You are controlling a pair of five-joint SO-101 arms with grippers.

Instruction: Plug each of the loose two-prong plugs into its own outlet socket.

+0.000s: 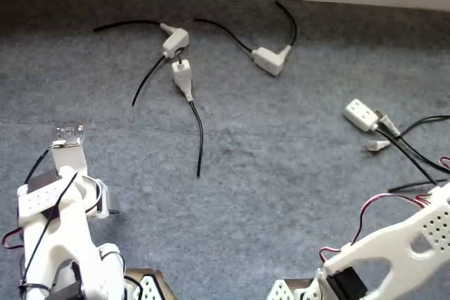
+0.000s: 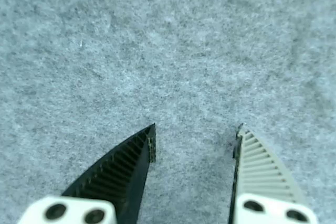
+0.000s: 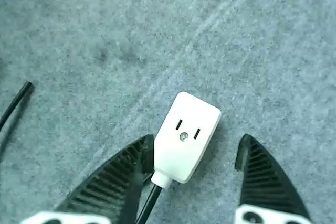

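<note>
Here, outlet socket (image 3: 186, 137) between spread right fingers (image 3: 262, 177); black cords (image 1: 408, 151) just beside.

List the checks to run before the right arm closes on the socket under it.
1. The right gripper is open: ok.
2. The socket lies between its fingers: ok, nearer the dark finger.
3. The socket's slots face up, uncovered: ok.
4. The cord is clear of the fingers: not ok, it runs close beside the dark finger.
5. The left gripper is open and empty over carpet: ok.
6. Which way the plug points: cannot tell.
</note>
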